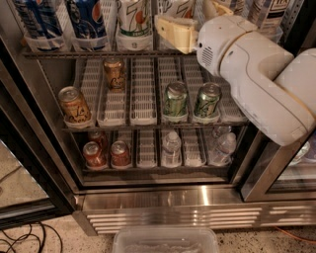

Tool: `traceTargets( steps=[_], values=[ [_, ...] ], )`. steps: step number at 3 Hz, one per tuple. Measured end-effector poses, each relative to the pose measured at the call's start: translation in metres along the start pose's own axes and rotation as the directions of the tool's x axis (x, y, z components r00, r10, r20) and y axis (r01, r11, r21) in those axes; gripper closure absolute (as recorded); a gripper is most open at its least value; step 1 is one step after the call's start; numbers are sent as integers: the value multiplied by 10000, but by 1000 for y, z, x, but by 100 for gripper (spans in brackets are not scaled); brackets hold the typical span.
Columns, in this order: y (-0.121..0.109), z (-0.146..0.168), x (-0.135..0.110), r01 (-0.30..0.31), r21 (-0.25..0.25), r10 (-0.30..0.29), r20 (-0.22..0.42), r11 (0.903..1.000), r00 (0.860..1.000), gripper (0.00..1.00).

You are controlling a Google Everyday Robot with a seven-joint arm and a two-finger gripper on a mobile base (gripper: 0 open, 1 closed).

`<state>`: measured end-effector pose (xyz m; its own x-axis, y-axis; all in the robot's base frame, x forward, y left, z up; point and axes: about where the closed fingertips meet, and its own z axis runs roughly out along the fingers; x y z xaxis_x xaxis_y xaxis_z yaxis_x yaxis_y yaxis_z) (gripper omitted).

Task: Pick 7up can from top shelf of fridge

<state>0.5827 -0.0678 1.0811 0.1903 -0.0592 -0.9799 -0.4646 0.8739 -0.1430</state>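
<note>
Two tall white 7up cans stand on the top shelf (98, 52) of the fridge (173, 217): one (134, 20) left of the gripper and one (178, 6) between its fingers. My gripper (186, 16) reaches in at top-shelf height. Its cream left finger (173, 33) lies in front of and left of the second can, and the right finger (216, 8) is on that can's right. The fingers stand apart and I cannot see them touching the can. The white arm (256, 74) hides the shelf's right part.
Tall blue Pepsi cans (86, 20) stand at the top left. The middle shelf holds brown cans (74, 104) and short green cans (175, 99). The bottom shelf holds red cans (120, 153) and water bottles (171, 148). A clear plastic bin (165, 242) sits on the floor, with cables (24, 242) at the left.
</note>
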Motion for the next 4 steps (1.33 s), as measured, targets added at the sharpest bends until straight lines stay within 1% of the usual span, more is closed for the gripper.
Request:
traceTargets(
  steps=[2, 4],
  values=[
    [-16, 9, -2, 274, 517, -266, -166, 9983, 9995, 27],
    [-14, 27, 8, 483, 784, -448, -457, 9957, 9979, 25]
  ],
)
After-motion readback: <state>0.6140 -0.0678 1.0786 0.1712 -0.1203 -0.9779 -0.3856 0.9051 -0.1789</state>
